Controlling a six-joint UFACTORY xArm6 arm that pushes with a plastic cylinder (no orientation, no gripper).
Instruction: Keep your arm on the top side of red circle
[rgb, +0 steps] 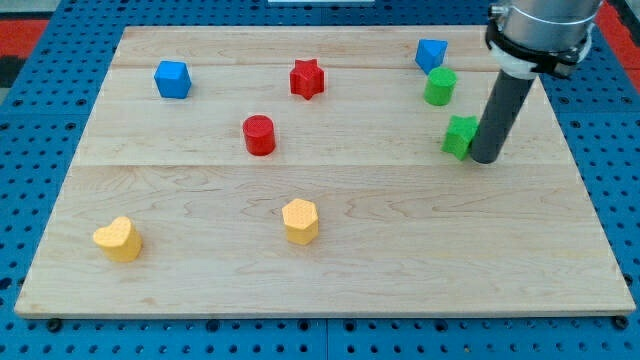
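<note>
The red circle is a short red cylinder standing left of the board's middle. My tip is far to the view's right of it, touching or almost touching the right side of a green star block. The rod rises from the tip toward the view's top right. A red star lies above and to the right of the red circle.
A blue cube-like block is at upper left. A blue block and a green cylinder are at upper right. A yellow hexagon and a yellow heart lie near the bottom. The wooden board rests on blue pegboard.
</note>
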